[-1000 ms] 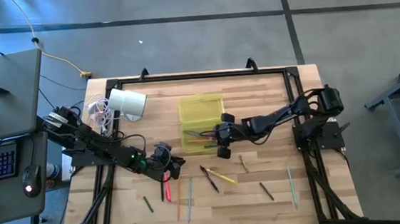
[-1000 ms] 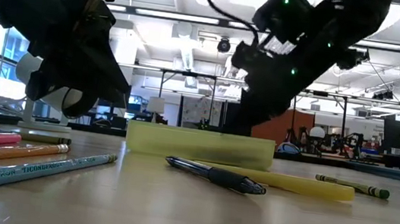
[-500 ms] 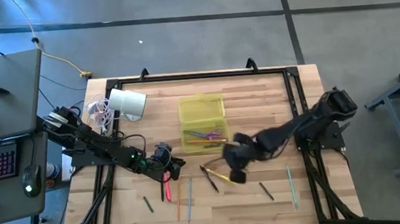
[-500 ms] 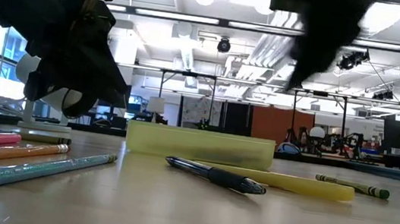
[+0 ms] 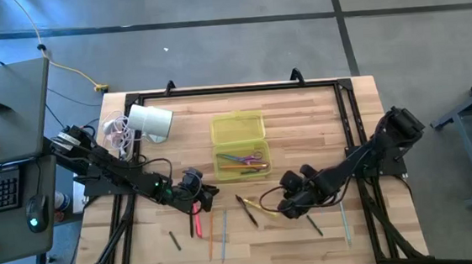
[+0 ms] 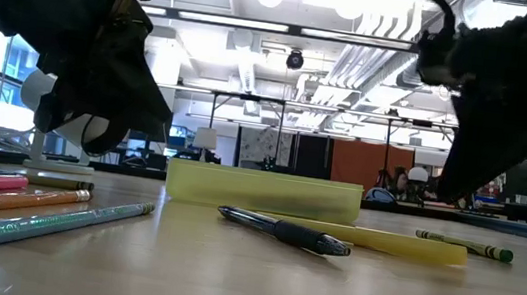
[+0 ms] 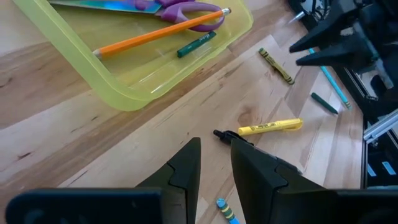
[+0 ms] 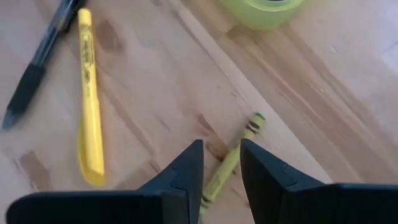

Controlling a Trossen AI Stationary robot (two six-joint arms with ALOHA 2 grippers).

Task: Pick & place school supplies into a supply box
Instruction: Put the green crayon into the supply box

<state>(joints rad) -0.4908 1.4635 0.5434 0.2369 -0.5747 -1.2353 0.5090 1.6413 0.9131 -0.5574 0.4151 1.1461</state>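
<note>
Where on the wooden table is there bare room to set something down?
The wooden table is bare between the translucent yellow-green plastic box and its right edge, also between the box and the white cylinder. The front is crowded: loose pencils, a yellow highlighter, and the right claw.

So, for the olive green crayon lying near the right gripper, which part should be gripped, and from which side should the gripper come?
Probably its middle, from straight above. The olive crayon lies flat on the bare table, apart from the yellow highlighter and the supply box. Fingers should close across its thin width, not along its length. The right gripper hangs over it with its jaws slightly apart, one finger on each side.
</note>
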